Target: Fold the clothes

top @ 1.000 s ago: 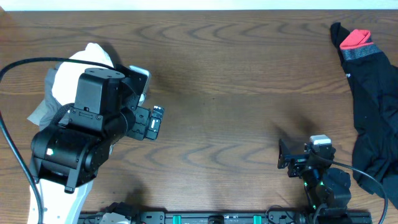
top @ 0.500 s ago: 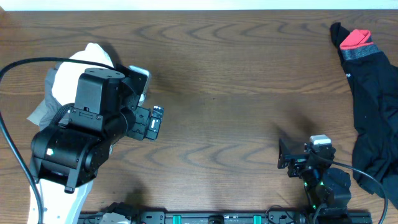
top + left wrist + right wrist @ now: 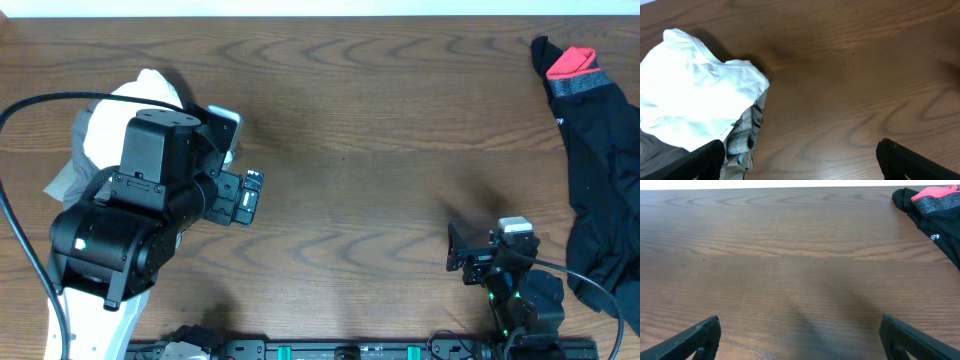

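Nothing has shifted over the last second: both arms and every garment lie as they did in the earlier overhead views. The left pincer [image 3: 800,162] hangs high over the table [image 3: 850,75] with its fingers [image 3: 705,157] wide apart and nothing between them. The crumpled white garment [image 3: 695,95] sits to its left and just ahead, bunched on top of a grey patterned piece [image 3: 746,134] whose lower part the frame edge cuts off. From overhead the left arm [image 3: 130,220] covers most of that heap. The right pincer [image 3: 800,337] is likewise spread wide and empty. The black garment [image 3: 600,170] lies to its right, well apart, with a red patch [image 3: 572,62] at its far end (a grey band [image 3: 575,86] runs beside the red). Small white lettering [image 3: 934,237] shows on the black cloth, too small to read for sure, and the garment runs off the right edge of the view
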